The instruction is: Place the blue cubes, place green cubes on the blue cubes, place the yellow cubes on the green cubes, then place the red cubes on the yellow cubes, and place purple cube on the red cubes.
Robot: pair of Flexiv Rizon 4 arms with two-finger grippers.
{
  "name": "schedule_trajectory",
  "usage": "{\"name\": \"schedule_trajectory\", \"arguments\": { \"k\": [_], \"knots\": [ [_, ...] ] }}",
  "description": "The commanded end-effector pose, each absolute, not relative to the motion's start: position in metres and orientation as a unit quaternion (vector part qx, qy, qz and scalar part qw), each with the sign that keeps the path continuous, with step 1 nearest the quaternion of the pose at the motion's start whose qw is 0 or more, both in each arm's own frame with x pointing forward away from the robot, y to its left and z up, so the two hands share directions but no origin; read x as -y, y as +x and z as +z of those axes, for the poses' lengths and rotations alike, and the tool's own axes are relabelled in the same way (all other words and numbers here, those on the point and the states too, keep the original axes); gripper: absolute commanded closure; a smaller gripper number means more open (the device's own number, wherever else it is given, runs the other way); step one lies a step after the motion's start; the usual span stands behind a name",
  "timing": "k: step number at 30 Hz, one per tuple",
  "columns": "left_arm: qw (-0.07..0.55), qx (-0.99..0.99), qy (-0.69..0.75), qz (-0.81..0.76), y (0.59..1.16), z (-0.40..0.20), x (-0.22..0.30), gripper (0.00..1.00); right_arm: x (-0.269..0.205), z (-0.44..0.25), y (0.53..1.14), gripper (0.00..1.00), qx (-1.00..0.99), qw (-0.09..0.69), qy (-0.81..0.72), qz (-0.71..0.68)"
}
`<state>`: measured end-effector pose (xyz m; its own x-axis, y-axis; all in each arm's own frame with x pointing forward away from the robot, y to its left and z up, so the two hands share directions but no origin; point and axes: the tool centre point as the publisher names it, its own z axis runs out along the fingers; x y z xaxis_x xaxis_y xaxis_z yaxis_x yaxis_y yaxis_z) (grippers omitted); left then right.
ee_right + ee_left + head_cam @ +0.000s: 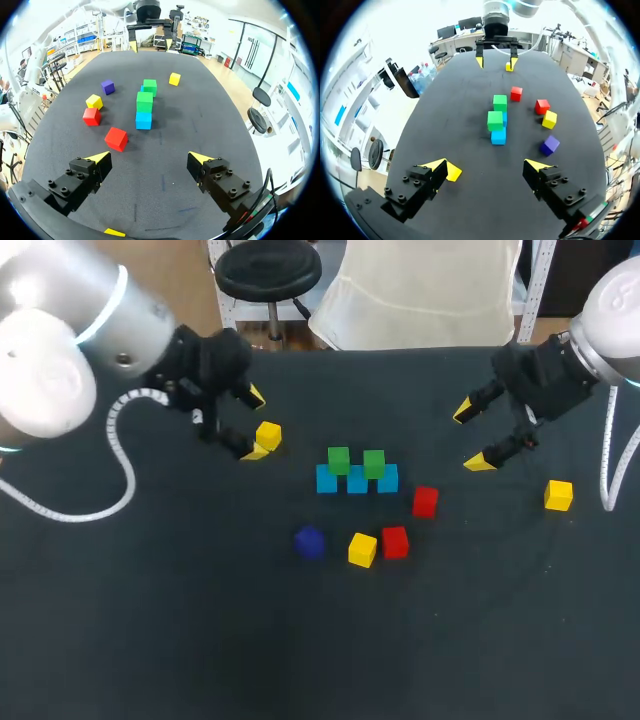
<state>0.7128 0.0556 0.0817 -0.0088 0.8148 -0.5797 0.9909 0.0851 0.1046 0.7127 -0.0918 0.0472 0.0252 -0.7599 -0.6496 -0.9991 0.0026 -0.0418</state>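
- The yellow cube (268,435) lies on the tabletop (180,640), left of the stack and well apart from it. In the left wrist view it (454,173) sits close against one finger of the left claw (255,424), not in the middle of the gap.
- That claw's fingers stand wide apart and hold nothing, so the step in hand looks to be the grasp of this cube.
- The claw would do best to shift sideways until the cube is centred between the fingers. Closing from here would likely shove or twist the cube.
- The fingers should meet two flat opposite faces, low on the cube but with the tips off the tabletop.
- After that, a straight lift before carrying it across seems safest.
- The goal is the two green cubes (338,460), which rest on a row of three blue cubes (357,483). Each green one sits over a seam, with a slight gap between the pair.
- The yellow cube should come down from above and be let go only once it rests. A sideways knock could slide the green ones off.
- A red cube (425,501) lies just beside the row's right end. Coming in from the left avoids it.
- The right claw (472,437) hangs to the right of the stack, its fingers apart and empty. It is best left out of the path.
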Motion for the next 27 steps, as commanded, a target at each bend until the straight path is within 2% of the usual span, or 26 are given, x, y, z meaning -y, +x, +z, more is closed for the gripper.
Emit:
{"name": "schedule_trajectory", "arguments": {
  "k": [1, 15, 27],
  "knots": [
    [0.272, -0.679, 0.658, -0.180, 0.705, 0.084, -0.065, 0.00, 0.092, 0.047, 0.714, 0.00, -0.658, 0.260, -0.668, 0.232],
    [0.256, -0.681, 0.662, -0.183, 0.700, 0.086, -0.068, 0.00, 0.092, 0.047, 0.714, 0.00, -0.658, 0.260, -0.668, 0.232],
    [0.256, -0.681, 0.662, -0.183, 0.700, 0.086, -0.068, 0.00, 0.033, 0.072, 0.659, 0.00, -0.427, 0.182, -0.862, 0.204]
  ]
}}
